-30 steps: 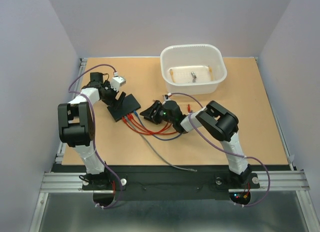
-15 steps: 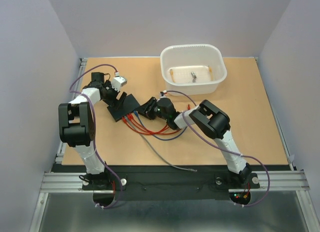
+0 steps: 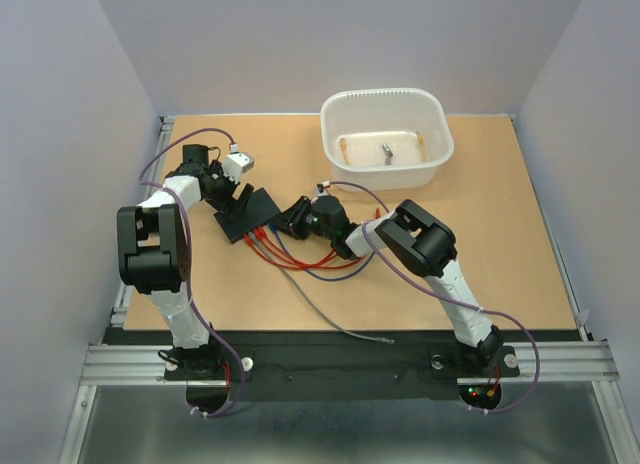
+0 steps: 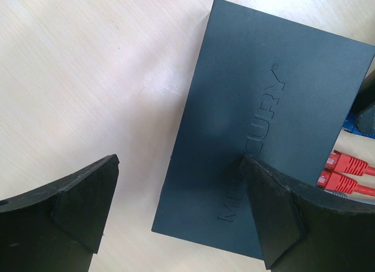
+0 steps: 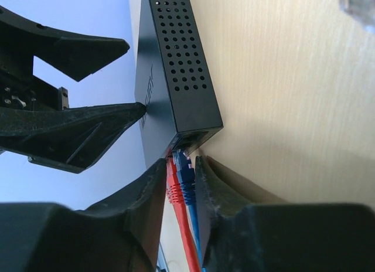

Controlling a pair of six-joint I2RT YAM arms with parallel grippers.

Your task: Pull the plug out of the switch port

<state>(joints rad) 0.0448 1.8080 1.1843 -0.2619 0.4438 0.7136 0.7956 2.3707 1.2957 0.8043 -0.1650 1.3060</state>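
Note:
The switch (image 3: 252, 215) is a flat black box left of the table's middle, with red and blue plugs in the ports on its near edge. My left gripper (image 3: 238, 198) is open over it. In the left wrist view one finger (image 4: 287, 219) rests on the switch's top (image 4: 263, 108) and the other finger (image 4: 70, 219) stands off its edge over bare table. My right gripper (image 5: 181, 160) is closed narrowly around a red plug (image 5: 174, 187) and a blue plug (image 5: 188, 172), right at the switch's port face (image 5: 193, 137). Both plugs sit in their ports.
Red cables (image 3: 300, 260), a blue one and a grey cable (image 3: 340, 322) run from the switch toward the near edge. A white tub (image 3: 437, 144) with small parts stands at the back right. Two more red plugs (image 4: 345, 166) show beside the left finger.
My right gripper has moved left, up to the switch's port edge, and now has the plugs between its fingers. The left arm and the switch have stayed put.

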